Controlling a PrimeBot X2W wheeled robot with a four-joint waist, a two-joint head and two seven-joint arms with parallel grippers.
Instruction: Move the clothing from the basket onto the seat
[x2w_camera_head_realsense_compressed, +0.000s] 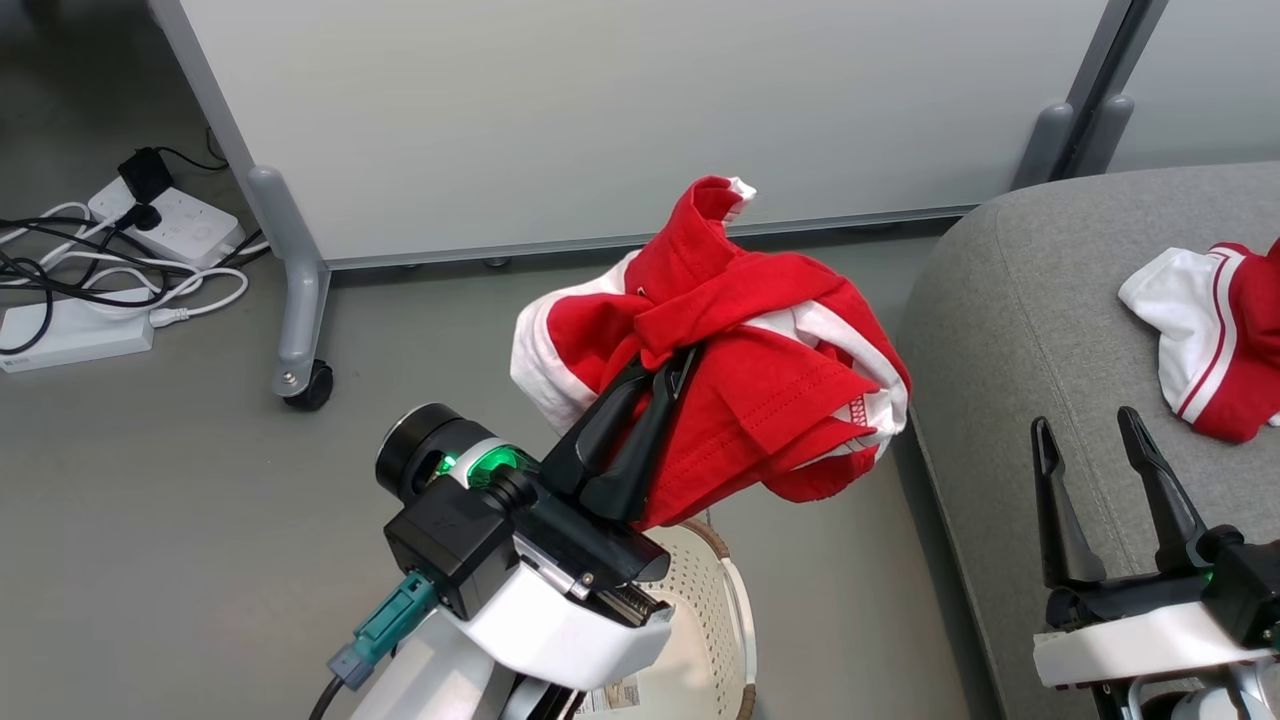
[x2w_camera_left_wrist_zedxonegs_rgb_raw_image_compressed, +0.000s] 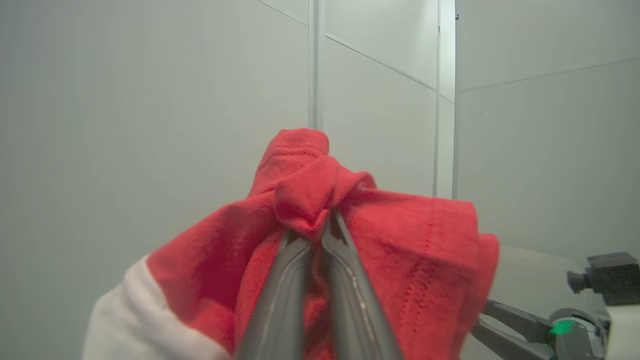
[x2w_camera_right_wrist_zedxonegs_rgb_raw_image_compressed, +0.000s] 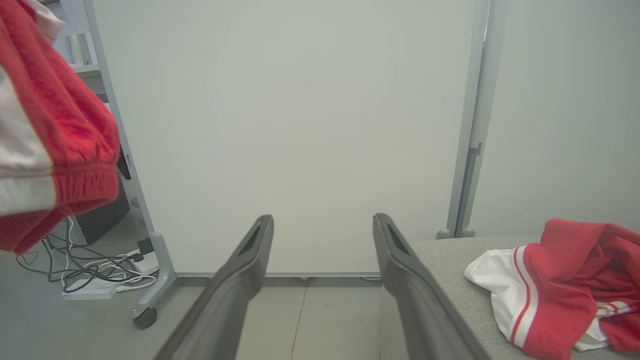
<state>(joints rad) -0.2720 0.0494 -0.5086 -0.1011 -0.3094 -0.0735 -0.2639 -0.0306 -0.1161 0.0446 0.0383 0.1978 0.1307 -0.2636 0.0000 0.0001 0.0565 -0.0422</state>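
The clothing (x2w_camera_head_realsense_compressed: 760, 400) is bunched red (white-edged) fabric.

We see a smooth grey floor (x2w_camera_head_realsense_compressed: 140, 540) under even, soft light, with a pale grey partition panel (x2w_camera_head_realsense_compressed: 620, 110) standing across the back on a grey leg (x2w_camera_head_realsense_compressed: 298, 290) that ends in a black caster (x2w_camera_head_realsense_compressed: 310, 386). To its right a second panel (x2w_camera_head_realsense_compressed: 1210, 80) meets it at two grey posts (x2w_camera_head_realsense_compressed: 1046, 140). At the far left, two white power strips (x2w_camera_head_realsense_compressed: 175, 225) lie on the floor among tangled black and white cables (x2w_camera_head_realsense_compressed: 60, 275).
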